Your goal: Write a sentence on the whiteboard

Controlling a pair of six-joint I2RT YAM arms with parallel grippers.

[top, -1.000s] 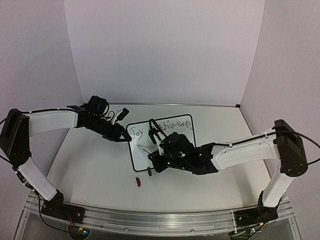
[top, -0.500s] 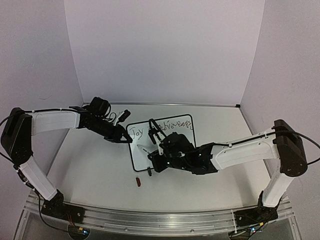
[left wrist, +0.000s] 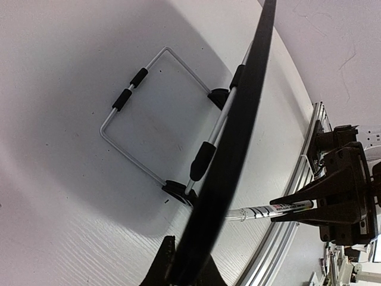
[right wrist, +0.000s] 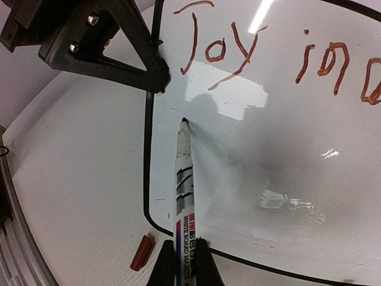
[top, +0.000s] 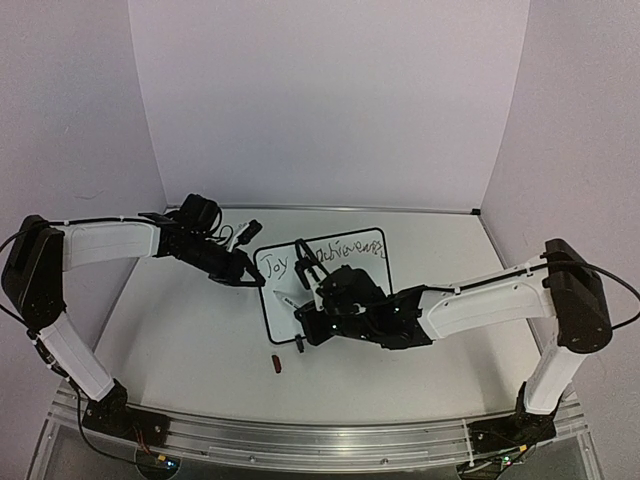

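Observation:
The whiteboard [top: 278,320] stands tilted on a wire stand [left wrist: 149,119], with red-brown writing starting "Joy" [right wrist: 220,50] along its top. My left gripper [top: 252,279] is shut on the board's left black edge [left wrist: 238,119], one finger on each side of it [left wrist: 189,257]. My right gripper [top: 305,318] is shut on a whiteboard marker [right wrist: 183,185]. The marker's tip [right wrist: 184,123] rests on the white surface [right wrist: 286,155] just below the "J", near the left edge. The left gripper's finger [right wrist: 119,53] shows at the board's upper left corner.
The marker's red-brown cap [top: 277,363] lies on the table [top: 190,340] just in front of the board's lower left corner [right wrist: 141,252]. The right forearm [top: 470,305] stretches across the board's right half. An aluminium rail [top: 300,440] runs along the near edge.
The left gripper's jaws have closed onto the board's left edge. The right gripper and marker have shifted slightly left, toward that edge.

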